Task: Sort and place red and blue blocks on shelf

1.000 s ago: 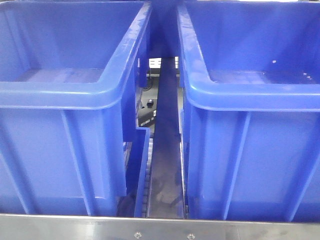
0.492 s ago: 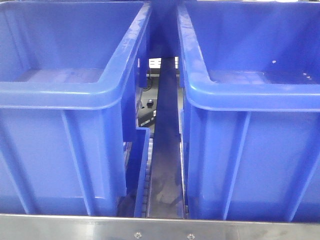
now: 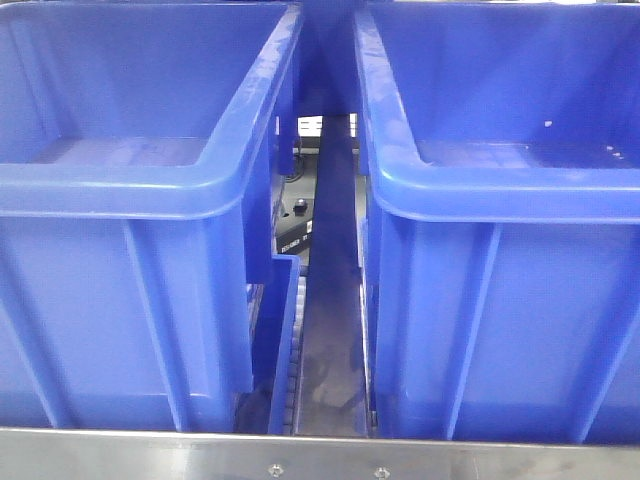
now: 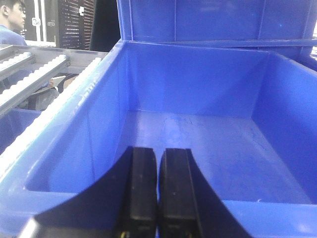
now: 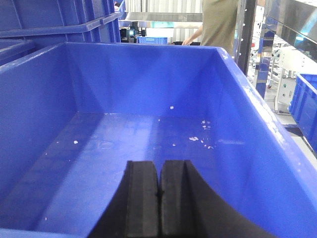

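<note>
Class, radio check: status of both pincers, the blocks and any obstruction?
Left pincer shut, empty, over left bin. Right pincer shut, empty, over right bin. No blocks in view. Nothing obstructing.

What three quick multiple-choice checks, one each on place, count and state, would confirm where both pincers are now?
1. The left pincer hangs over: A) a large blue plastic bin B) a grey tray C) a wooden drawer.
2. Blue bins behind the brushed-steel front rail in the front view: A) one B) two C) four.
3. The right pincer is: A) wide open B) shut with nothing between its pads C) shut on a red cube.

Answers: 1 A, blue walls surround it; 2 B, a left bin and a right bin; 3 B, its pads meet.
</note>
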Controlling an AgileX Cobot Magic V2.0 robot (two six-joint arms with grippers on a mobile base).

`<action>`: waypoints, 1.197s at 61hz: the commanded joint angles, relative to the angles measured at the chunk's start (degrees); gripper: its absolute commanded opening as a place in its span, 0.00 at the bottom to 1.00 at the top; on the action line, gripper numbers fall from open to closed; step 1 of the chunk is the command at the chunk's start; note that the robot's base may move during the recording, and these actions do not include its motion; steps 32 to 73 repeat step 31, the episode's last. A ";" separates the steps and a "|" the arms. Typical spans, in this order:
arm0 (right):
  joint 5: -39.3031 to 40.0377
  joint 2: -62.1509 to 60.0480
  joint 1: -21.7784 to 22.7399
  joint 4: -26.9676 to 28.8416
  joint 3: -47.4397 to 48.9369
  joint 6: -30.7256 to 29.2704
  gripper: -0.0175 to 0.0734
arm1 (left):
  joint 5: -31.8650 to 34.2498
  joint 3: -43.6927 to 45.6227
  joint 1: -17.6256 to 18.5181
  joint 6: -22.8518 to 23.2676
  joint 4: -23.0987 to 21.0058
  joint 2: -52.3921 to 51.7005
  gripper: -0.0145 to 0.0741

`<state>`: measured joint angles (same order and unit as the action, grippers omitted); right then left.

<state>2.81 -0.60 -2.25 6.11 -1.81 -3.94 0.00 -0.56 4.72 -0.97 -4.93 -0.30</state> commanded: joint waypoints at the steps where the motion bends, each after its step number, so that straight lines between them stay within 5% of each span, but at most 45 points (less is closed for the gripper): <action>1: 4.89 -1.11 0.34 -0.47 1.37 -0.41 0.25 | 4.71 -1.36 0.53 0.02 -0.43 -0.89 0.30; 73: 4.89 -1.11 0.34 -0.47 1.37 -0.41 0.25 | 4.71 -1.36 0.53 0.02 -0.20 -0.89 0.30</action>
